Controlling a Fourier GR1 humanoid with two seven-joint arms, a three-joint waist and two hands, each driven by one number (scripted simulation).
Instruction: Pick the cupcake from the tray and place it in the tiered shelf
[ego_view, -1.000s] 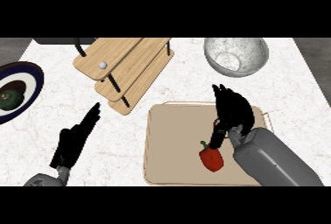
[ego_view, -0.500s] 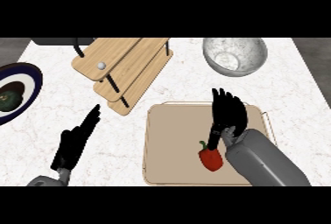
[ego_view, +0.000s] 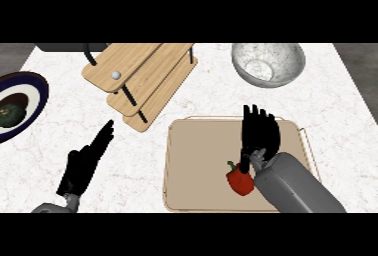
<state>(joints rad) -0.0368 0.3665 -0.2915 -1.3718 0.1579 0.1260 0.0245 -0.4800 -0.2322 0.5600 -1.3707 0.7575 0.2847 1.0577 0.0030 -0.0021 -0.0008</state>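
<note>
Now right hand (ego_view: 259, 134) open over tray (ego_view: 193, 170)

Tiered shelf (ego_view: 144, 75) at rear left of worktop (ego_view: 332, 107), bowl (ego_view: 268, 64) rear right, plate (ego_view: 18, 102) at left edge, tray (ego_view: 199, 165) front centre-right, pepper (ego_view: 240, 181) on tray, right hand (ego_view: 260, 132) over tray, left hand (ego_view: 87, 161) front left.

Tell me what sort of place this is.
Most likely a kitchen counter: a marbled white top carrying a wooden tiered shelf, a glass bowl and a tray with a red pepper.
</note>
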